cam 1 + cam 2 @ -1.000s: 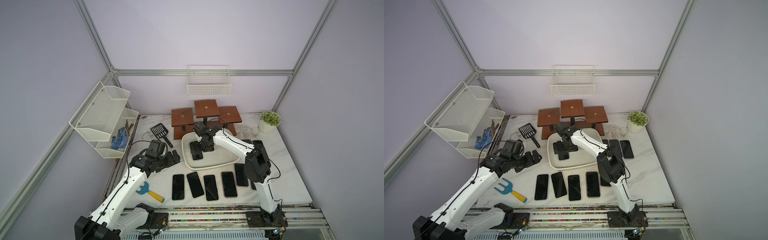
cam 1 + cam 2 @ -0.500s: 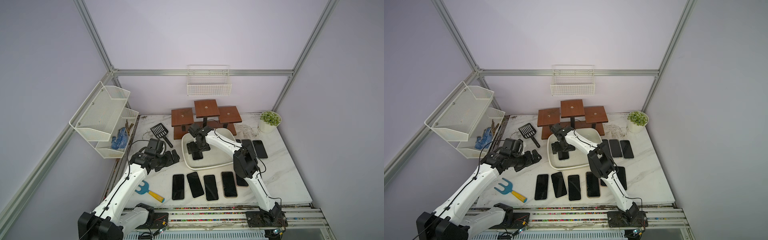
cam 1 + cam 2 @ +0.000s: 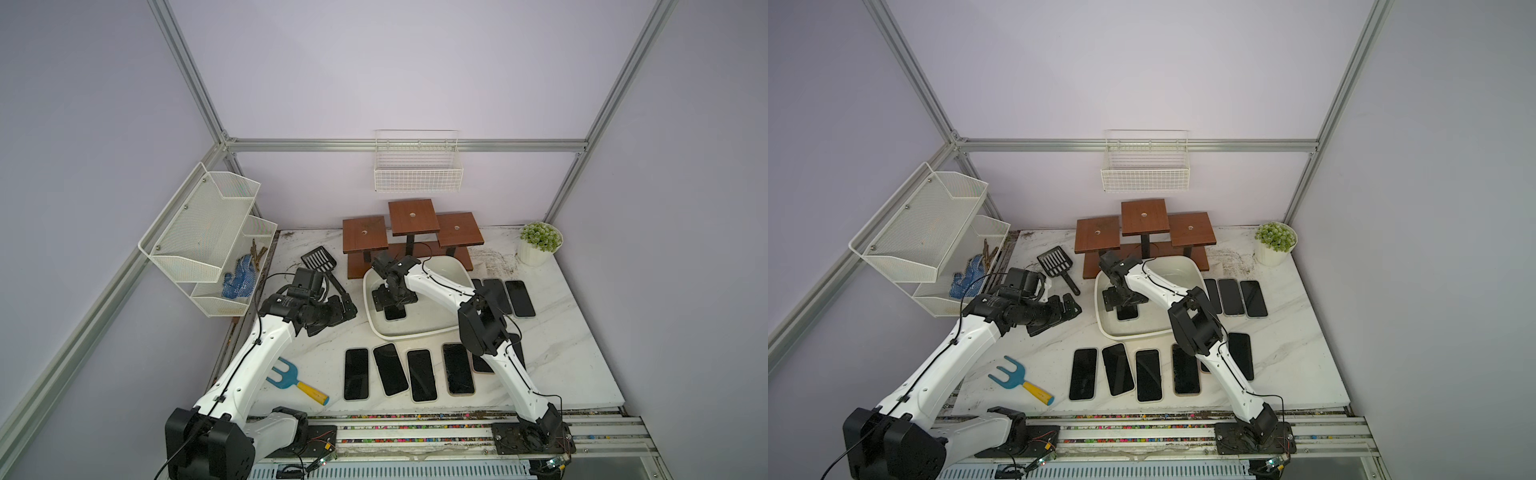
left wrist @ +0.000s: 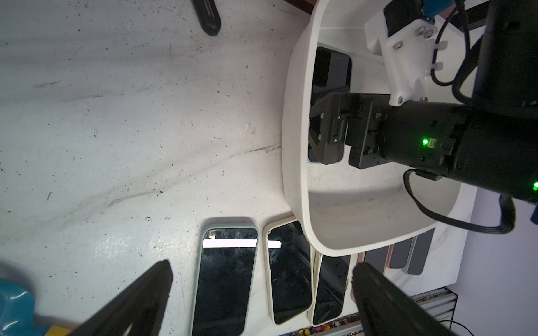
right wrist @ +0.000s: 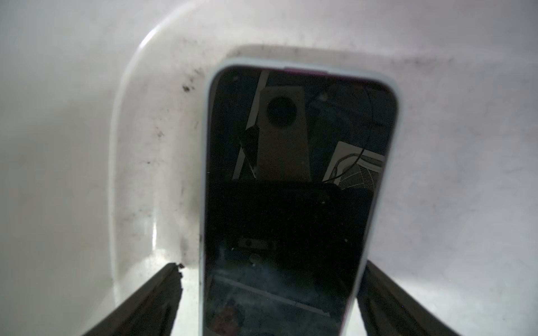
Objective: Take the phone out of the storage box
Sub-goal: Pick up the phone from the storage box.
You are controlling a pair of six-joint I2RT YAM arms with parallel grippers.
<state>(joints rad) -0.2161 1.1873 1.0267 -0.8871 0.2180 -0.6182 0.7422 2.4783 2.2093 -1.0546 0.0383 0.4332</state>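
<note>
In a top view the left tool [image 3: 344,311] hangs wide apart over the table [image 3: 561,349], beside the storage box [image 3: 411,335]. Inside it the right tool [image 5: 270,266] straddles the phone [image 5: 291,174], jaws apart and not yet clamped; gripping and lifting out remain.

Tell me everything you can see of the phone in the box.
The phone has a dark, glossy screen reflecting the rig, set in a pale bluish case with rounded corners. It lies flat, face up, on the box floor near a rounded corner. The right end effector straddles one end, fingers on either side; a gap shows at one finger, contact at the other is unclear.
</note>
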